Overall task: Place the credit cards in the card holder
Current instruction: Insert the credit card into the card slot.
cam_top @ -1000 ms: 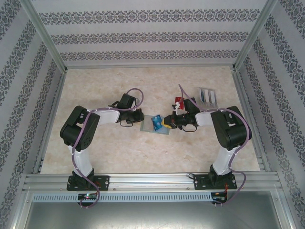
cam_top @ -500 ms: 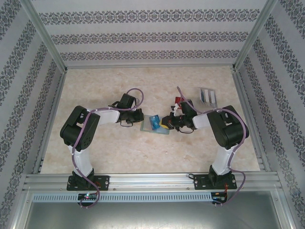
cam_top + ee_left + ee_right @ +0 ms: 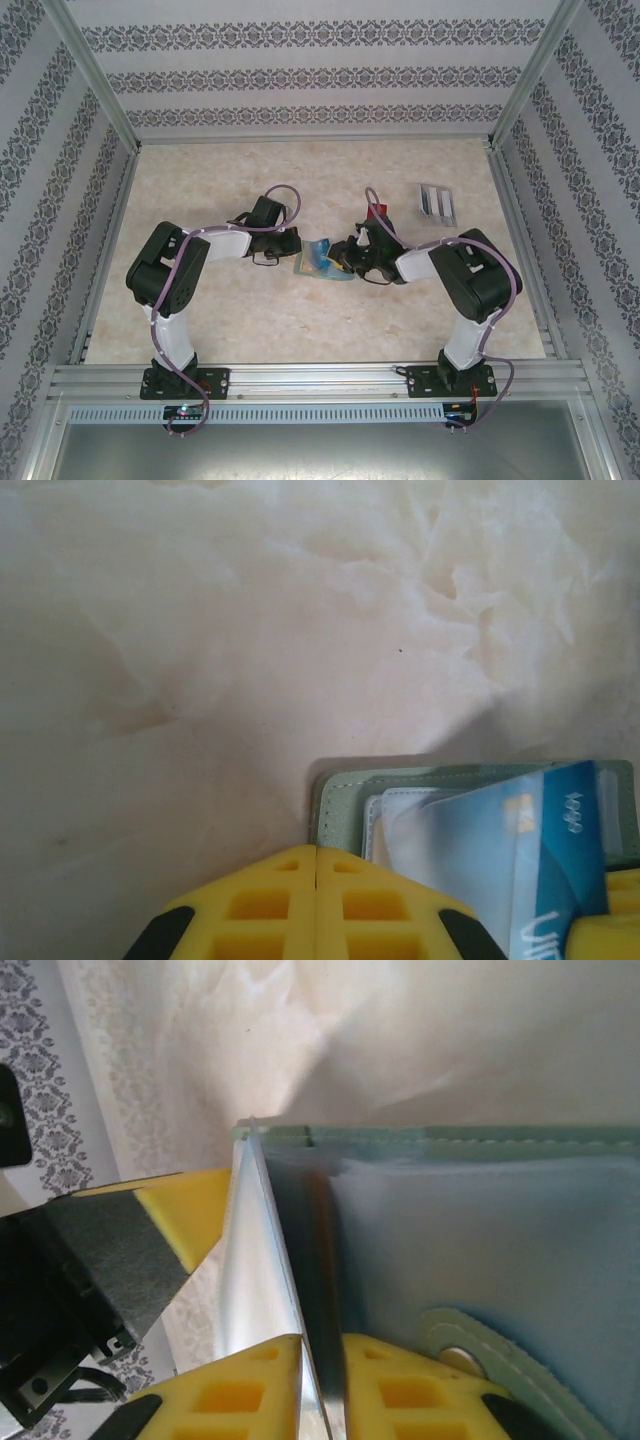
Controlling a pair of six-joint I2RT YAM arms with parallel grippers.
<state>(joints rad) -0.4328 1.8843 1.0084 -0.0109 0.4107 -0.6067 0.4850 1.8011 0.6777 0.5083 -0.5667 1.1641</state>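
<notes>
The right claw (image 3: 320, 1345) is slightly open around a blue credit card (image 3: 262, 1260), which shows edge-on between its yellow fingers and leans over the open card holder (image 3: 480, 1138). Whether the card's edge sits in a pocket cannot be told. The left claw (image 3: 316, 852) has its fingers pressed together, its tip at the holder's edge. The holder lies flat on the bench (image 3: 250, 320) between the two arms. A red card (image 3: 377, 212) lies just behind the right claw, and a clear slotted stand (image 3: 436, 202) is near it, further right.
</notes>
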